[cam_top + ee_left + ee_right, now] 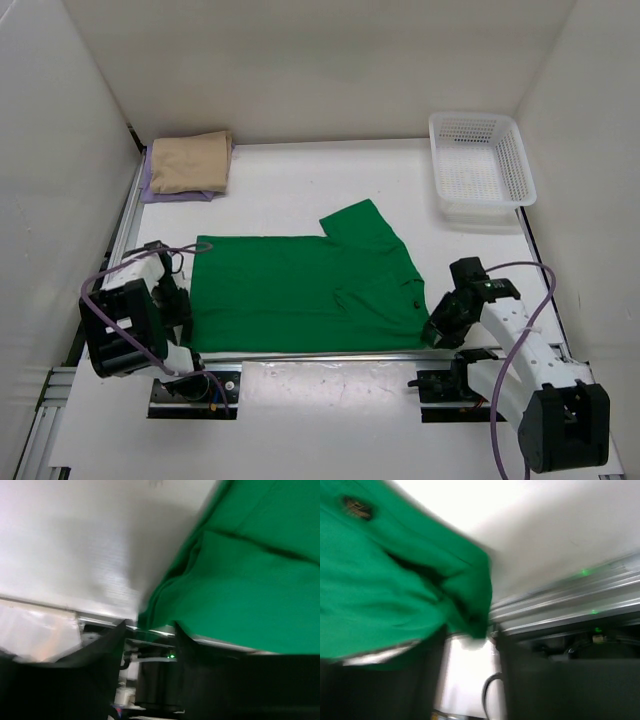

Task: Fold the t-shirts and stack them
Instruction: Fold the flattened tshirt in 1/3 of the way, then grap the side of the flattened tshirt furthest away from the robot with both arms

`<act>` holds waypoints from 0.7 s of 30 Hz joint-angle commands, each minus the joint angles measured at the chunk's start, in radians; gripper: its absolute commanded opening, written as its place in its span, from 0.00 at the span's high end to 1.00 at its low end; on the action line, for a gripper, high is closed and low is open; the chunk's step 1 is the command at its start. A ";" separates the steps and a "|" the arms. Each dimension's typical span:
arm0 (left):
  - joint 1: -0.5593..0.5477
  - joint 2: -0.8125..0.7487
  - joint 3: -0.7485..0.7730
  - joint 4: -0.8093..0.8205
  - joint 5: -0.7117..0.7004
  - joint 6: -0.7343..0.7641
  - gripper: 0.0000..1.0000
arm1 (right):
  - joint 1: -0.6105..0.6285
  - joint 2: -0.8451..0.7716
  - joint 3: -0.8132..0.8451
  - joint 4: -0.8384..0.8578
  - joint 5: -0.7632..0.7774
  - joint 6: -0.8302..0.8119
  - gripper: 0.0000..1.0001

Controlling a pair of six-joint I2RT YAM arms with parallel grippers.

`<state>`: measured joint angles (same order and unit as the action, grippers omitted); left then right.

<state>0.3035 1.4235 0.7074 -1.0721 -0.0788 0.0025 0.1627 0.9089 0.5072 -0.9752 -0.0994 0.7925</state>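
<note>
- Green t-shirt (pixel 300 290): spread flat along the near edge of the bench (pixel 300 190), one sleeve toward the far edge.
- Left gripper (pixel 149 630): low at the shirt's near-left corner, jaws parted, cloth edge at the fingertips.
- Right gripper (pixel 470 639): low at the near-right corner, jaws parted; a fold droops between them.
- Dark label (pixel 356 507) on the cloth: blurred, unreadable.
- Tan t-shirt (pixel 190 160): folded atop the lavender t-shirt (pixel 150 192), far-left corner.

Nothing readable anywhere, honestly. The closest thing is a small dark logo patch (pixel 357 507) on the green t-shirt (pixel 380 580), seen from the right wrist camera, but it's way too blurry to make out any letters.
</note>
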 commanded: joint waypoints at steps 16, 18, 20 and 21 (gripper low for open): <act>-0.009 0.351 0.817 0.109 0.220 -0.002 0.24 | 0.097 0.968 1.295 -0.048 0.099 -0.288 0.09; -0.023 0.453 0.862 0.141 0.243 -0.002 0.24 | 0.097 1.158 1.430 -0.037 0.125 -0.265 0.09; -0.036 0.512 0.891 0.188 0.243 -0.002 0.24 | 0.097 1.337 1.622 -0.037 0.125 -0.231 0.09; -0.050 0.526 0.902 0.205 0.243 -0.002 0.24 | 0.097 1.392 1.680 -0.027 0.125 -0.217 0.09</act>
<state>0.2867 1.9114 1.5799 -0.9024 0.0990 -0.0002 0.2634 2.1597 2.0373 -0.9791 -0.0040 0.5613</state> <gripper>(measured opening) 0.758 0.911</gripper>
